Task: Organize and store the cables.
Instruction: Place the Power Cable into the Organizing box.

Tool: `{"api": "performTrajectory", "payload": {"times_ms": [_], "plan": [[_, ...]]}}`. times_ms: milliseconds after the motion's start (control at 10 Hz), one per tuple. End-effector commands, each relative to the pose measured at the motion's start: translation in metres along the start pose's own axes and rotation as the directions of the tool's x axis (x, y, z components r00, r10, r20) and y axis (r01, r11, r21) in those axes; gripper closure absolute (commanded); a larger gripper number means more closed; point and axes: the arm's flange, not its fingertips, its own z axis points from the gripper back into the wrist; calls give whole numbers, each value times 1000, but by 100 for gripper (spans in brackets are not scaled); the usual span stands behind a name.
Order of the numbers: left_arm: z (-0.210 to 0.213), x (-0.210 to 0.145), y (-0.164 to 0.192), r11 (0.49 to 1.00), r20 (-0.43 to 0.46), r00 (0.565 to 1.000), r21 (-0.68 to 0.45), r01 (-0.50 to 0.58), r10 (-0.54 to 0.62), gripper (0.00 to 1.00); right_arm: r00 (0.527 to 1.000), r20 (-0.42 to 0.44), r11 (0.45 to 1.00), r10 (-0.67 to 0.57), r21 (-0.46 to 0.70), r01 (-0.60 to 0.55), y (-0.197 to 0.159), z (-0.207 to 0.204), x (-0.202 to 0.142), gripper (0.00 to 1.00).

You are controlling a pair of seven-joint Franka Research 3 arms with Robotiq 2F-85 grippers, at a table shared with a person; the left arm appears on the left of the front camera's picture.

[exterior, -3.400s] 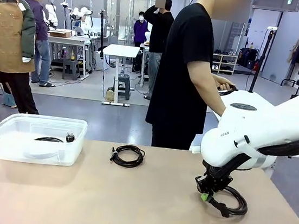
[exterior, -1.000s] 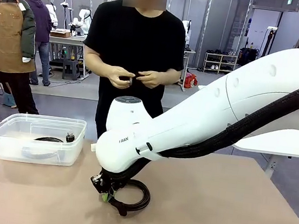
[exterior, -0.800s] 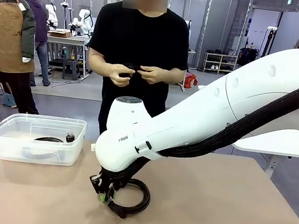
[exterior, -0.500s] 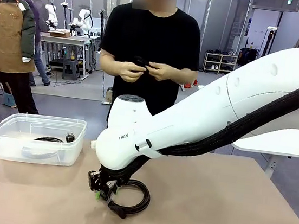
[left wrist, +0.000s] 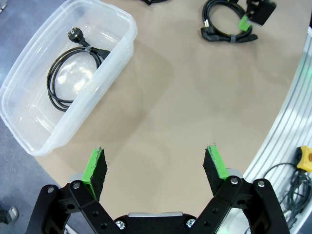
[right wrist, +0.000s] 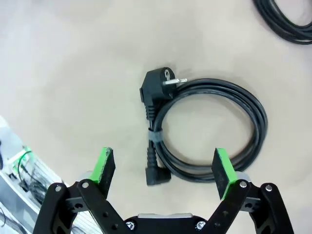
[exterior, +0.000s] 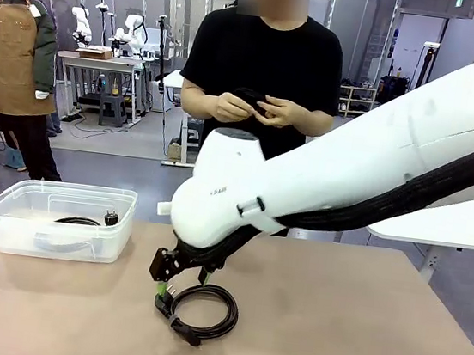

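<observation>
Right wrist view: the right gripper [right wrist: 163,168] has its jaws spread wide with nothing between the pads; just beyond it a coiled cable [right wrist: 214,87] lies flat on the table [right wrist: 68,68], touched by neither pad; its round plug [right wrist: 156,90] sits at the far side of the ring, its angled plug [right wrist: 157,176] at the near side, and a tie [right wrist: 155,135] gathers the strands between the two; a second cable [right wrist: 287,24] lies near, at the upper corner, apart from the first. Left wrist view: the left gripper [left wrist: 155,165] is likewise spread and empty, held over bare table beside a clear box [left wrist: 130,34]; one stored cable [left wrist: 90,48] lies inside the box. Front view: a person's hands [exterior: 228,107] at the far side hold something dark, probably another cable, though it is too small to be sure. Judged step: carrying the loose coil to the box, well apart to the robot's left; which arm takes it cannot be told. Technique: straddle the bundle at the tie, where all strands run together, so the whole ring lifts as one; avoid pinching a plug or a single loop, which would let the coil sag open; come straight down until the pads bracket the strands, then press them together firmly; lift clear of the box wall before crossing; let go low, beside the coil already inside.
</observation>
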Motion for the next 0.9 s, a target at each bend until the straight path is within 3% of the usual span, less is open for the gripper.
{"api": "performTrajectory", "payload": {"times_ms": [0,500,600,800], "plan": [[-1,0,3,1000,16,1000,3,12,-12,0,996,64,993,67,91,-73,-28,34,-36,0],[-1,0,3,1000,16,1000,3,12,-12,0,965,209,981,158,79,-178,-108,115,-130,0],[-1,0,3,1000,16,1000,3,12,-12,0,947,285,980,147,89,-178,-127,128,-157,0],[-1,0,3,1000,16,1000,3,12,-12,0,952,287,990,109,53,-130,-171,146,-203,0]]}}
